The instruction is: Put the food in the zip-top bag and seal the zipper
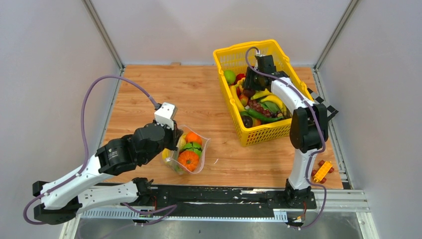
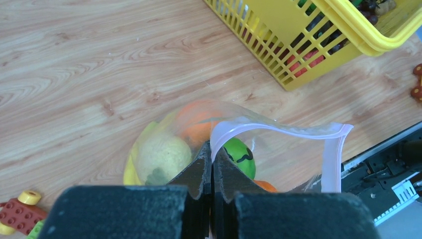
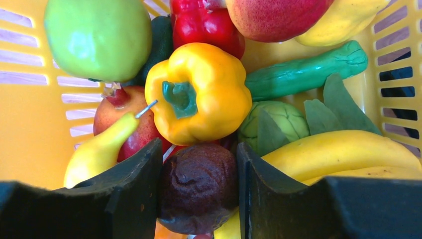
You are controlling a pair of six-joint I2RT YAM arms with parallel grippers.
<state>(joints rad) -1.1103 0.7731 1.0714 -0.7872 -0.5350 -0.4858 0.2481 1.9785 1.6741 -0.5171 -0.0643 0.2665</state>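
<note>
Grey panels wall in a wooden table (image 1: 189,89) on three sides. Near its front edge, left of centre, the left gripper (image 2: 213,155) is pinched tight on the rim of the zip-top bag (image 2: 293,164), just where the zipper (image 2: 278,130) begins, so the mouth stands open. Orange, green and yellow food (image 1: 189,158) lies inside. At the far right corner stands the yellow basket (image 1: 263,133), where the right gripper (image 3: 199,154) has its jaws closed against both flanks of a dark brown fruit (image 3: 199,194). That fruit is wedged between a yellow pepper (image 3: 199,94), a pear-like piece (image 3: 99,149) and bananas (image 3: 338,149). Step in hand, as judged: lift this fruit out and carry it to the bag. A straight vertical pull looks wisest, since neighbours crowd the fingers and the basket wall rises close by. The rounded fruit could slip from a shallow hold. Bare wood between basket and bag gives a free path, whereas the right wall and the toy bricks (image 1: 322,171) at the near right edge leave little margin there.
</note>
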